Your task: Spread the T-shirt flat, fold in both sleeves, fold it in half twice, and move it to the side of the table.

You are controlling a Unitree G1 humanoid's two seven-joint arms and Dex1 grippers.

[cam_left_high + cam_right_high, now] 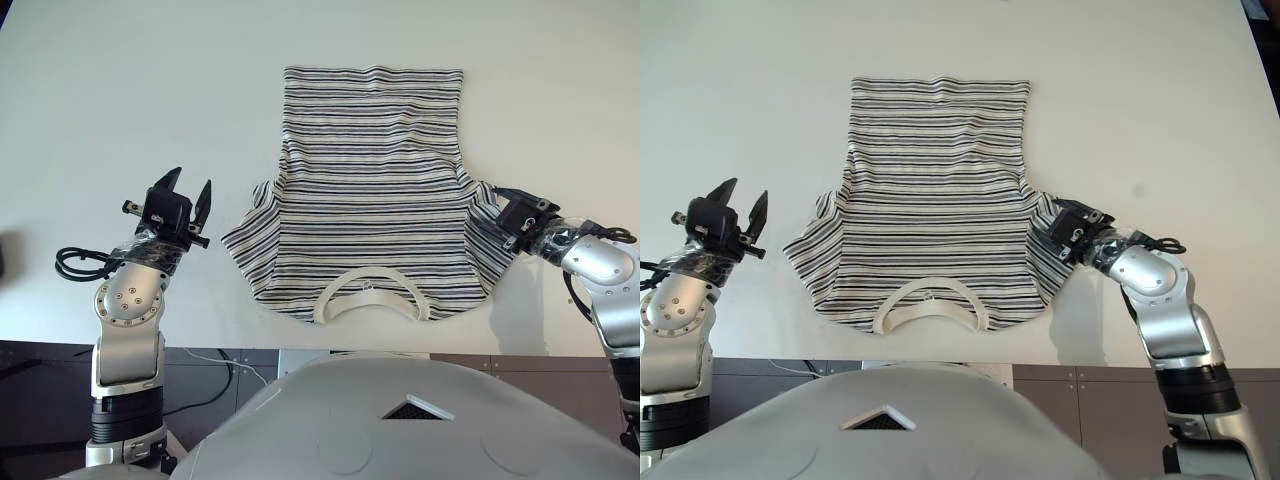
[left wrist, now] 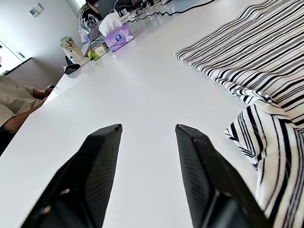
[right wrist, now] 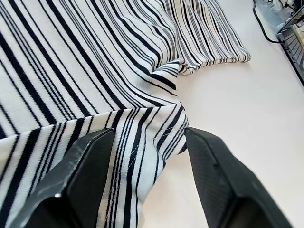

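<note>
T-shirt [image 1: 372, 190] lies flat, collar nearest; right tool [image 3: 149, 137], spread, straddles its right sleeve [image 1: 482, 258], while left tool [image 1: 190, 183], spread, stands clear.

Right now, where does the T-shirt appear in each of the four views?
Left eye view: T-shirt at centre, collar toward the robot.
Right eye view: T-shirt just left of centre.
Left wrist view: T-shirt beside the open left gripper.
Right wrist view: T-shirt under the open right gripper.
Shared landmark: the white table.
</note>
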